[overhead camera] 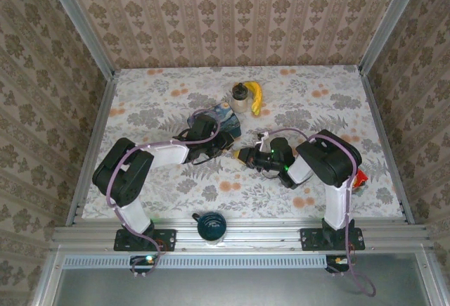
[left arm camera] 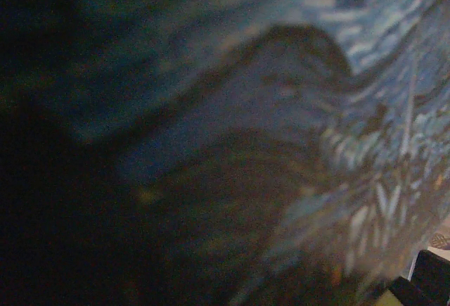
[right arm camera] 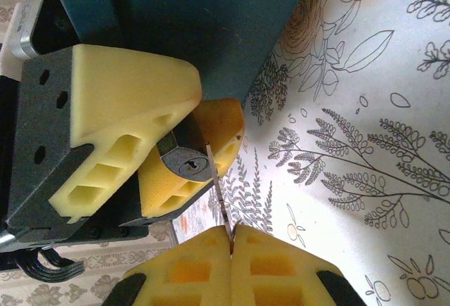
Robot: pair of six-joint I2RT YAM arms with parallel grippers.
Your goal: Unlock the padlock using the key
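Biggest worry first: the floral table [overhead camera: 337,109] is slick cloth, and the blue starry-night tin box [right arm camera: 211,17] sits right behind the action. A hard push from the right arm could shove the left gripper back into the box, and then everything shifts.

The left gripper [overhead camera: 226,144] has its foam pads [right arm camera: 126,102] clamped around the padlock [right arm camera: 184,164], holding it just off the cloth in front of the box with the keyway face pointing at the right arm. Foam is squishy, so my guess is the lock can twist in the grip once any torque goes in.

The right gripper [right arm camera: 230,239] is clenched on the key [right arm camera: 219,200], and it's only pinching the thin flat end. The blade looks like it's against the right rim of the lock face rather than in the slot, though I can't tell for sure. If it's off-slot, pushing will skate it off the face, pivot the key in the pads, or bend it.
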